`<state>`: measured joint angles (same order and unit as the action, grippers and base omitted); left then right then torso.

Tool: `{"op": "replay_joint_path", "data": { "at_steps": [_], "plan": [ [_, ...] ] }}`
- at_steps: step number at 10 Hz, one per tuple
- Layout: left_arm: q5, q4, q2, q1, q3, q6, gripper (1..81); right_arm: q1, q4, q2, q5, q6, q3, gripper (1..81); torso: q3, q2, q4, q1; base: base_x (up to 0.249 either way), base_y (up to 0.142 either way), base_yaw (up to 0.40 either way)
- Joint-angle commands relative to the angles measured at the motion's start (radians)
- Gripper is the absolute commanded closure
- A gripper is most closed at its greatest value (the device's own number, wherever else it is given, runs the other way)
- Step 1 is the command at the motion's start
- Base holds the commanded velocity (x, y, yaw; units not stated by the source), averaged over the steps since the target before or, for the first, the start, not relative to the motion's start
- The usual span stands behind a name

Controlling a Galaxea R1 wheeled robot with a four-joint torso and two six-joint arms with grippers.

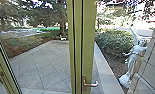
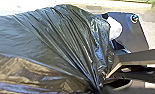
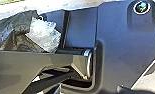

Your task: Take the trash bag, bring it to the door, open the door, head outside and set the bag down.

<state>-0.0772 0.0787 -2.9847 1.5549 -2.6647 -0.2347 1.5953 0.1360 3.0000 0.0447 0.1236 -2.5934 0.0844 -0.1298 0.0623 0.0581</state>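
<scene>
Upright in the middle of the head view stands the green door frame (image 1: 87, 45), with a metal lever handle (image 1: 91, 84) low on it. In the left wrist view the dark, shiny trash bag (image 2: 60, 42) has folds drawn together at my left gripper (image 2: 102, 83), which is shut on it. Part of the trash bag (image 3: 16, 21) also appears in the right wrist view, beside crumpled clear-white plastic (image 3: 44, 33). How my right gripper stands I cannot tell.
A second green frame (image 1: 4, 67) slants at the left. Outside lies paving (image 1: 43, 65) with a pale kerb (image 1: 105, 67) along it. Beyond the kerb are a bush (image 1: 114, 42) and a white statue (image 1: 134, 60), near a tiled wall (image 1: 151, 60).
</scene>
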Motion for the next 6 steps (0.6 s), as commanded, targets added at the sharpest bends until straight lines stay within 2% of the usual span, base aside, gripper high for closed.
{"op": "replay_joint_path", "data": {
  "at_steps": [1,6],
  "plan": [
    [0.054,-0.008,-0.014,-0.040,0.005,-0.005,81.1,-0.042,0.010,0.004,-0.052,-0.002,0.006,1.0,0.000,0.000,0.000,0.000,0.000,0.000,0.292],
    [0.054,-0.008,-0.025,-0.043,0.003,-0.005,81.1,-0.051,0.011,0.010,-0.058,-0.004,-0.011,1.0,0.000,0.000,0.000,0.000,0.000,0.000,0.291]
  ]
}}
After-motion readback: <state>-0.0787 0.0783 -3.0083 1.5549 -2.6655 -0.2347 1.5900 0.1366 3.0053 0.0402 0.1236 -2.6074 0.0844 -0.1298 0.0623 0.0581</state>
